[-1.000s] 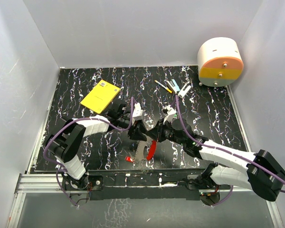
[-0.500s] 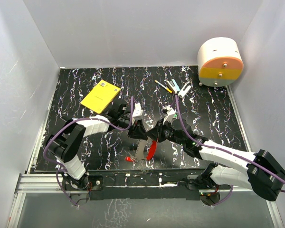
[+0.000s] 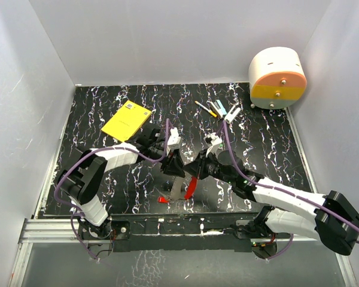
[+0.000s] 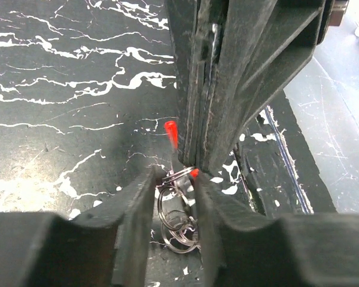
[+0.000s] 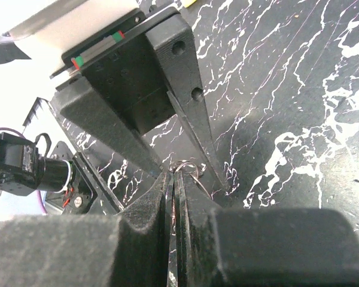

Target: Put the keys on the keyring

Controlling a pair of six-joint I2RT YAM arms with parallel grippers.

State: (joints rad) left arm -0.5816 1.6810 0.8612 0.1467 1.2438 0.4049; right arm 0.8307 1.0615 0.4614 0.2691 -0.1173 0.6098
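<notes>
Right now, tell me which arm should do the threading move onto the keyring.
Left. The left gripper has its fingers open around the keyring, right at the tips of the right gripper. The right one is shut on the keys, so it probably serves best by holding them steady.

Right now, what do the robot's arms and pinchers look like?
The left arm and right arm are white with black joints, and purple cables loop along them. The left gripper and right gripper are black, with long wedge-shaped fingers.
</notes>
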